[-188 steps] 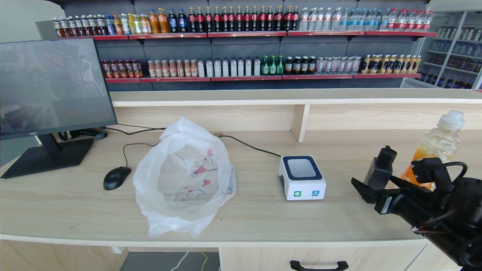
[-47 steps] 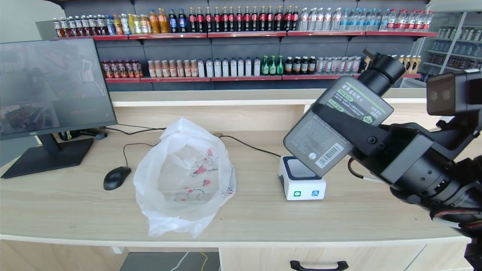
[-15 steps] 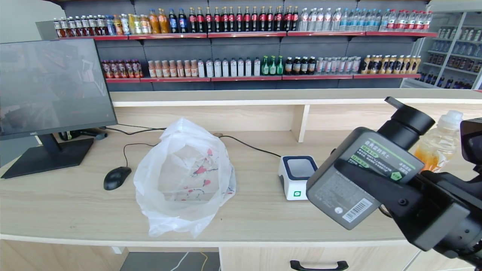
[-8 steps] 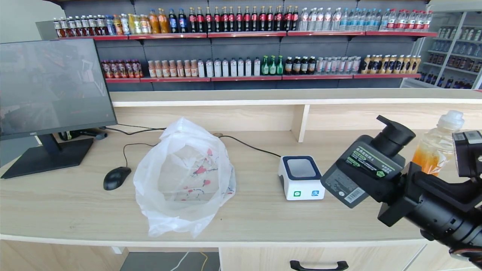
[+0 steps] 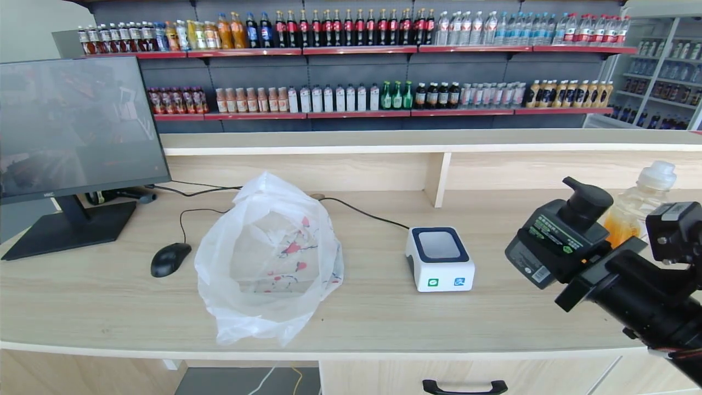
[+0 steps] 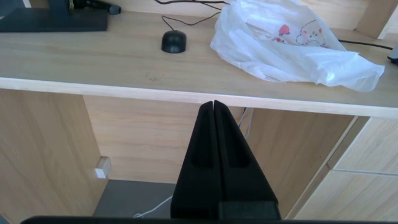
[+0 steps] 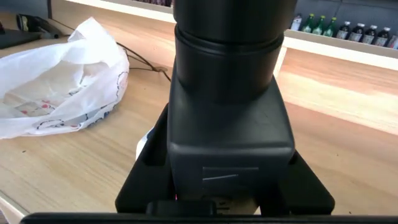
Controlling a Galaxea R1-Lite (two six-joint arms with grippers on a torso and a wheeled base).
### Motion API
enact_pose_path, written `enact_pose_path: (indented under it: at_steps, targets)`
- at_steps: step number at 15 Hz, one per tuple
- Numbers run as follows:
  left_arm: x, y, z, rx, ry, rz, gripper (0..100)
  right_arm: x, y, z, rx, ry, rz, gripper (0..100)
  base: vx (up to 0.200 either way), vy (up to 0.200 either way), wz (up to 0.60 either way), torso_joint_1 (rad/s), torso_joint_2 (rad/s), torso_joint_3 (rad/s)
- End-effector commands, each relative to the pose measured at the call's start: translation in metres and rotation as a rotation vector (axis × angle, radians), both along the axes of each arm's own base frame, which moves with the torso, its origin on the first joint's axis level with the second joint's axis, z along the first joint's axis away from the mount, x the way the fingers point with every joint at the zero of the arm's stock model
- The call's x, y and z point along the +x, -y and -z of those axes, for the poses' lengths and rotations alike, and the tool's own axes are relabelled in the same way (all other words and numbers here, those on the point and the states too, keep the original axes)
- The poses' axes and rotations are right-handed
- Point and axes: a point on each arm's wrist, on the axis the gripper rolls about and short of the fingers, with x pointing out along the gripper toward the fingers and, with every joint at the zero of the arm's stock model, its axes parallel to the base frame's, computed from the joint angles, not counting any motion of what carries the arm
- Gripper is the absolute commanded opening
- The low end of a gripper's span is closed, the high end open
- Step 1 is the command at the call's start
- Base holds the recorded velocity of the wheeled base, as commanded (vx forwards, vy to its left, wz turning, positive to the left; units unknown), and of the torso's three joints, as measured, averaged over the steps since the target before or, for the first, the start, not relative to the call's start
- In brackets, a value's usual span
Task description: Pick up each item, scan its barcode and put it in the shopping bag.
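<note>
My right gripper is shut on a dark grey pump bottle, held tilted above the counter to the right of the white barcode scanner. The bottle's barcode label faces left and down. In the right wrist view the dark bottle sits between the fingers. The white plastic shopping bag stands open in the middle of the counter, also seen as a crumpled bag from the left wrist. An orange-drink bottle stands behind the right arm. My left gripper is held shut in front of the counter's edge.
A monitor stands at the counter's left with a black mouse and cables beside it. A raised wooden ledge runs along the back, with a vertical divider behind the scanner. Drink shelves fill the wall beyond.
Over the last second my right gripper has carried the dark bottle down and to the right, away from the scanner, which now shows in full. The bag and left arm have not moved.
</note>
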Motion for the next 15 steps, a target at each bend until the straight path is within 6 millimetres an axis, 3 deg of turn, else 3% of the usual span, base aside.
enact_pose_path:
  at_steps: [1, 6, 10, 15]
  targets:
    - [0.0, 0.0, 0.0, 0.0, 0.0, 0.0, 0, 0.002, 0.003, 0.002, 0.015, -0.016, 0.01, 0, 0.0, 0.0, 0.0, 0.0, 0.0, 0.0]
    - [0.0, 0.0, 0.0, 0.0, 0.0, 0.0, 0, 0.022, 0.042, -0.001, -0.137, 0.063, 0.079, 0, 0.0, 0.0, 0.0, 0.0, 0.0, 0.0]
    - [0.0, 0.0, 0.0, -0.002, 0.0, 0.0, 0, 0.022, 0.048, -0.003, -0.138, 0.066, 0.218, 0, 0.0, 0.0, 0.0, 0.0, 0.0, 0.0]
    - [0.0, 0.0, 0.0, -0.013, 0.0, 0.0, 0, 0.036, 0.042, -0.005, -0.121, 0.071, 0.22, 0, 0.0, 0.2, 0.0, 0.002, 0.0, 0.0]
